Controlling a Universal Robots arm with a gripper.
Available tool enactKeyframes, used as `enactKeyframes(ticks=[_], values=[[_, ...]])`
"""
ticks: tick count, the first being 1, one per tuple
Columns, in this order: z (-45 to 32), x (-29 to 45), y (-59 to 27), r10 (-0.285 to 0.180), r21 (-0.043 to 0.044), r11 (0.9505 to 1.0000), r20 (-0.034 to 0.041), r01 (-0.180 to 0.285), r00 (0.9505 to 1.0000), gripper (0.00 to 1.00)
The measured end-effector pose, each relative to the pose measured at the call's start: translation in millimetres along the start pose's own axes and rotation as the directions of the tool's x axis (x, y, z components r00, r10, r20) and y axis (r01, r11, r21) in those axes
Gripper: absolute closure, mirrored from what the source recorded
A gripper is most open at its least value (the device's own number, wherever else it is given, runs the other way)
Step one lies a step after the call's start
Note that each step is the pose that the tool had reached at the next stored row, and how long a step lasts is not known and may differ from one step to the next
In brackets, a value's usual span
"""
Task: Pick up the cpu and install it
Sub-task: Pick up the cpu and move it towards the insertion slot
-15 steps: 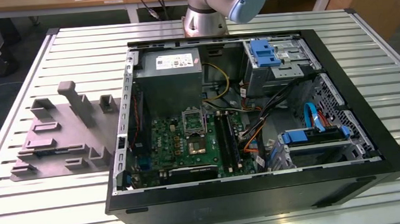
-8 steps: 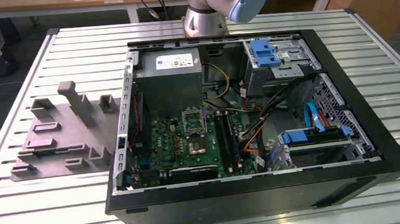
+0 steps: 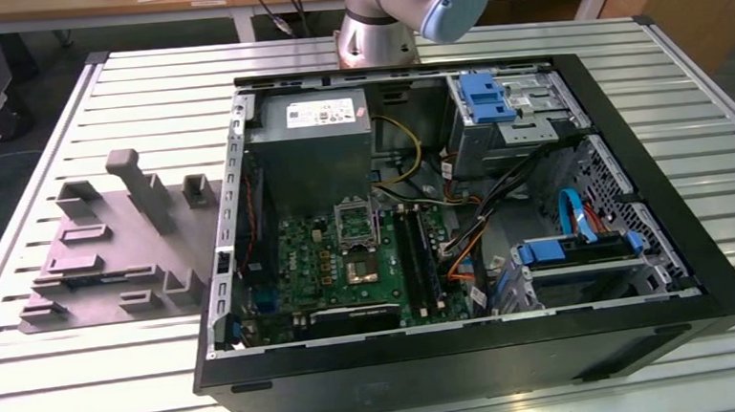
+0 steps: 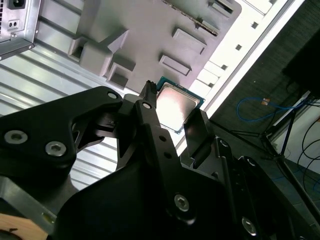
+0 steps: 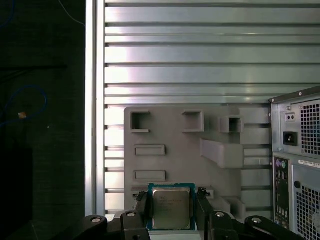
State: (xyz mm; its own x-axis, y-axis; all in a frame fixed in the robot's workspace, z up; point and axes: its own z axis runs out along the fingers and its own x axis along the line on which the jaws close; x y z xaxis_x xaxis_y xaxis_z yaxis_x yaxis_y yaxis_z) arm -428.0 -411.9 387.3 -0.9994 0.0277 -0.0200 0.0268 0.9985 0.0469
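One slatted metal table (image 3: 122, 374) carries everything. Open computer case (image 3: 480, 371) sits on the exterior view's right, motherboard (image 3: 326, 266) lying flat inside. Grey moulded fixture tray (image 3: 104, 289) is just beside the case, on the exterior view's left. Gripper (image 4: 174, 102) hangs over that tray, jaws narrow and clamped on the cpu (image 5: 171, 209). In the first wrist view one finger (image 5: 142, 207) presses each opposite edge. Chip is held clear above the tray, metal top toward the wrist cameras. Judged light, rigid and slick on top, delicate underneath. Edge grip on the thin rim suits it; gentle squeeze only.
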Motion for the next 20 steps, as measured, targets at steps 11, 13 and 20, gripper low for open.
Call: enactKeyframes(ticks=[11, 13, 20], values=[[0.0, -2.2, 0.1, 0.000, 0.0000, 1.0000, 0.0000, 0.000, 1.0000, 0.53], [0.1, -2.8, 0.1, 0.000, 0.0000, 1.0000, 0.0000, 0.000, 1.0000, 0.53], [0.1, -4.4, 0.1, 0.000, 0.0000, 1.0000, 0.0000, 0.000, 1.0000, 0.53]])
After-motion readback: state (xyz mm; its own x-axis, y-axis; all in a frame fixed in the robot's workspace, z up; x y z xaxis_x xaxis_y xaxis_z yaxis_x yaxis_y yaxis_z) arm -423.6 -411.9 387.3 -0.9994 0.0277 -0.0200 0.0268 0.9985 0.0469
